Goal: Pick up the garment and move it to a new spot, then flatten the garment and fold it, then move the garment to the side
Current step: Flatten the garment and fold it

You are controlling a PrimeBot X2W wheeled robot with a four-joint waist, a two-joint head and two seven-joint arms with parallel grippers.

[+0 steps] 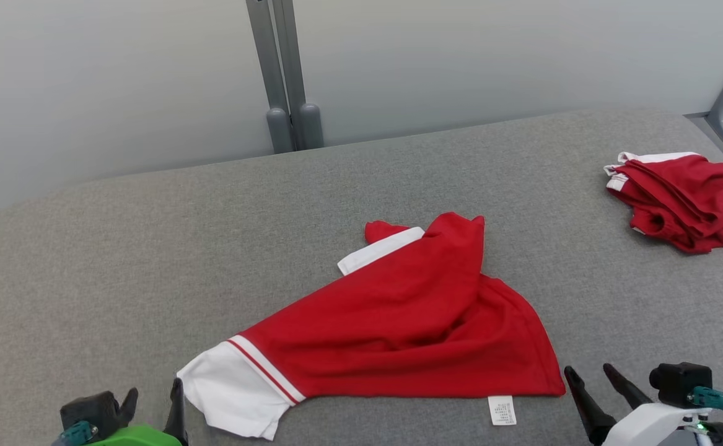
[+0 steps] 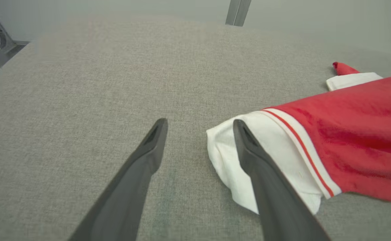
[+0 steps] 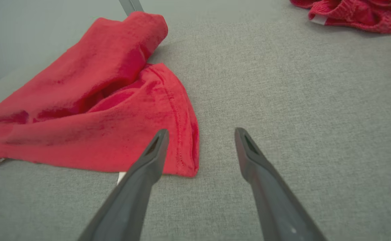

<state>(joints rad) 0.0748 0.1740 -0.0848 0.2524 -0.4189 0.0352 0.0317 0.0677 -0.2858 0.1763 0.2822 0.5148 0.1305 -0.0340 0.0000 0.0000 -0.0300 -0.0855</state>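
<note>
At the near left edge of the grey fabric-covered surface (image 1: 119,260), the left gripper (image 1: 155,389) hovered low with its two dark fingers spread wide and nothing between them. In the left wrist view its right-hand finger (image 2: 265,174) crossed over the white sleeve end (image 2: 249,160) of the garment. Whether it touched the cloth or only hung above it could not be told from that angle.

The garment (image 1: 398,322), a red shirt, lay rumpled and part-folded in the middle of the surface, nearer the near edge than the far one. Its white sleeve end, set off by a thin red stripe, pointed toward the near left corner. A white band (image 1: 380,251), probably the collar, showed at its far side under a raised red fold. A small white care label (image 1: 502,410) stuck out from the shirt's near hem, flat on the surface.

Just beside the hem's right corner, the right gripper (image 1: 587,368) rose from the near right edge, its fingers likewise parted and empty. In the right wrist view its left-hand finger (image 3: 145,167) lay over the red hem corner.

At the far right corner, well apart from the shirt, a second red garment (image 1: 689,201) with white trim lay in a loose heap. Two grey posts (image 1: 287,74) stood behind the far edge against a pale wall.
</note>
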